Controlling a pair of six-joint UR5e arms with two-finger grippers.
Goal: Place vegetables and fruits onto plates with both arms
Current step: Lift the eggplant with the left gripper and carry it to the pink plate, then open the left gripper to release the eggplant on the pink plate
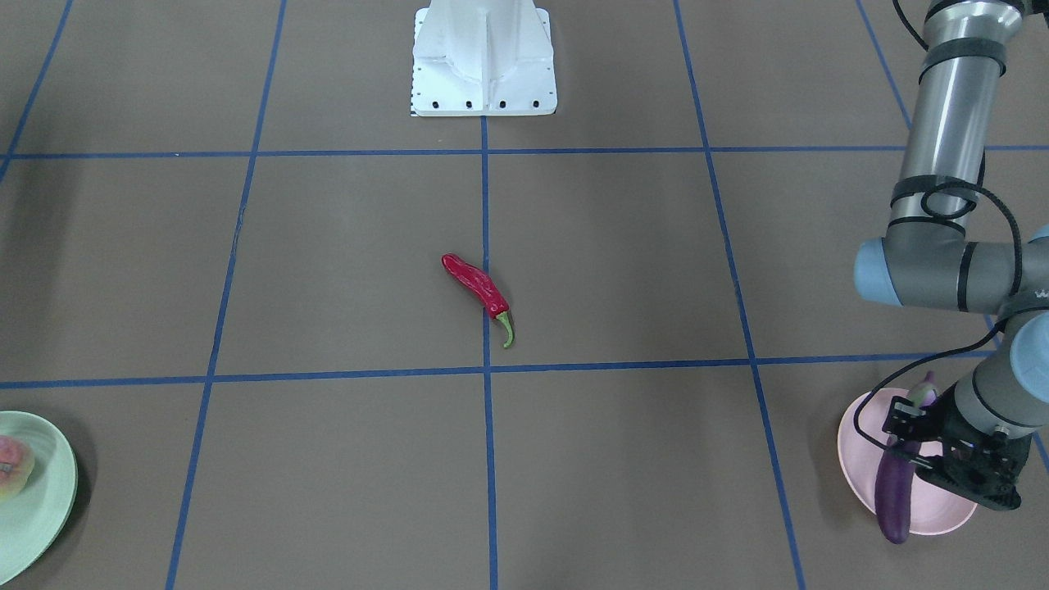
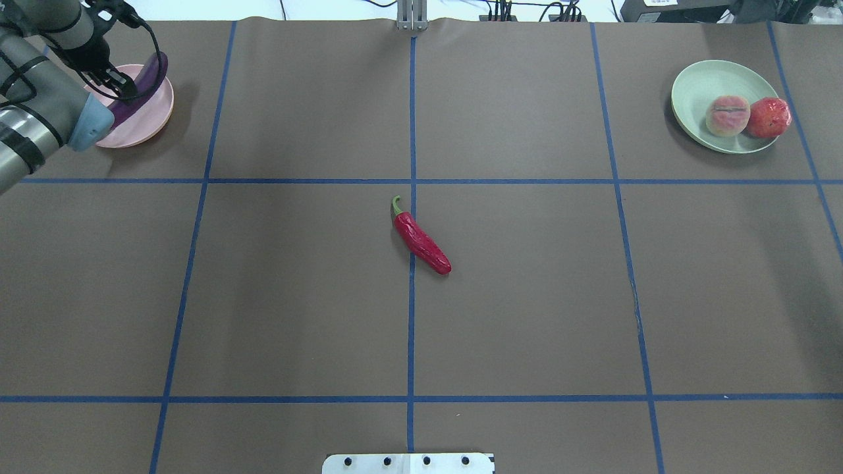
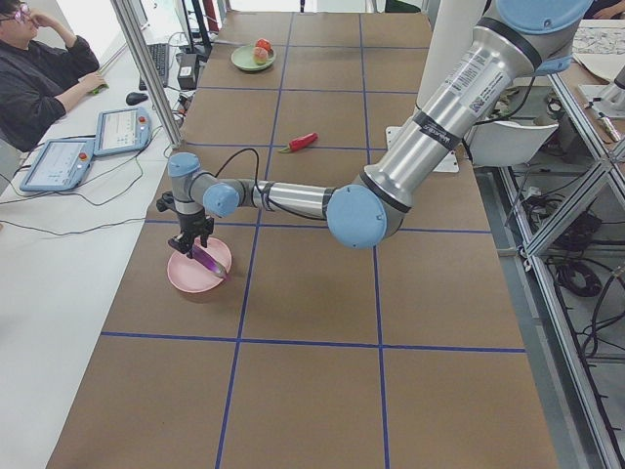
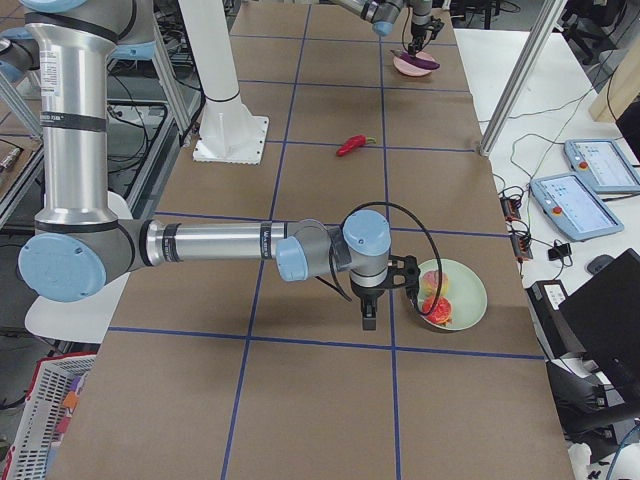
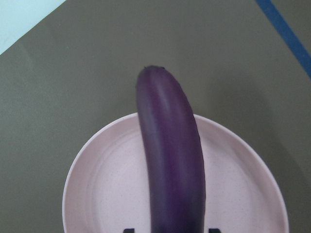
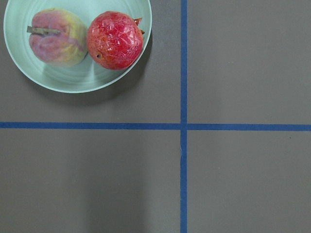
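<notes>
Left gripper [image 1: 908, 449]: opening to release long glossy purple eggplant [image 1: 893, 500]; its body juts out past it, over round pale pink plate [image 1: 942, 515].
Right gripper [image 4: 367, 318]: open; round mint-green plate [image 4: 472, 290] just beside.

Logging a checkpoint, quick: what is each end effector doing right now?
Left end effector: opening to release the eggplant, over the pink plate.
Right end effector: open, beside the mint-green plate.
</notes>
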